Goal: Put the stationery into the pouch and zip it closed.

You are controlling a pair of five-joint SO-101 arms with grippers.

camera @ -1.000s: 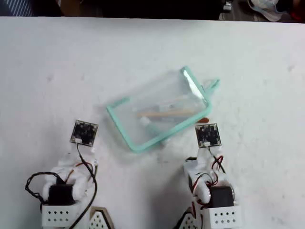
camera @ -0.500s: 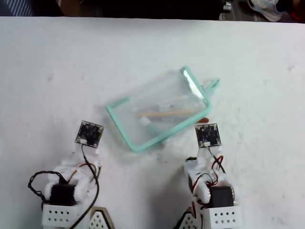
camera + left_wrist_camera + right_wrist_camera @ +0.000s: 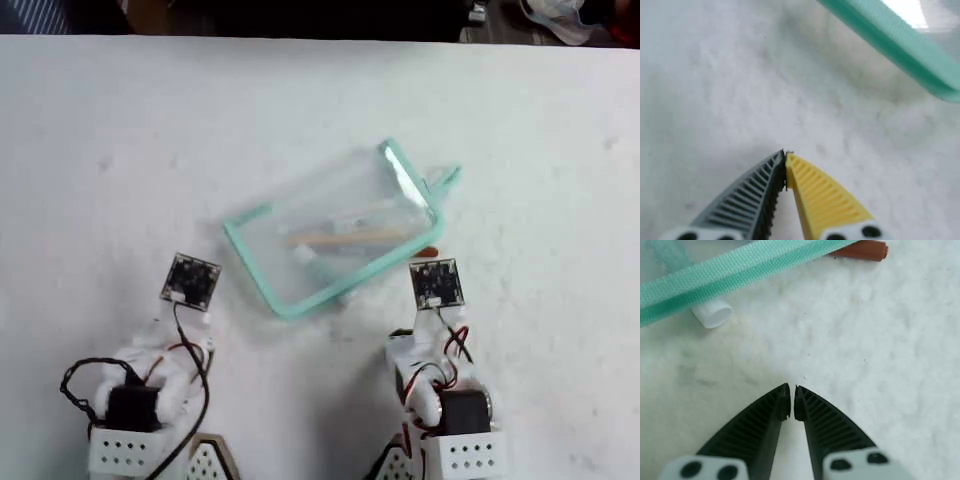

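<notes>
Right tool (image 3: 792, 402) closed near pouch (image 3: 730, 271) edge, brown stick (image 3: 862, 250), white tube (image 3: 712, 314) alongside

White, faintly mottled tabletop (image 3: 120, 110) fills the scene, w/ a dark strip of room (image 3: 300, 15) beyond its far edge. Past the far-left corner: blue-and-white striped fabric (image 3: 35, 14). Past the far-right corner: crumpled, pale translucent plastic (image 3: 558, 20). Beside it along the far edge, approx. toward centre: small shiny grey object (image 3: 477, 12), too small to ID.
</notes>
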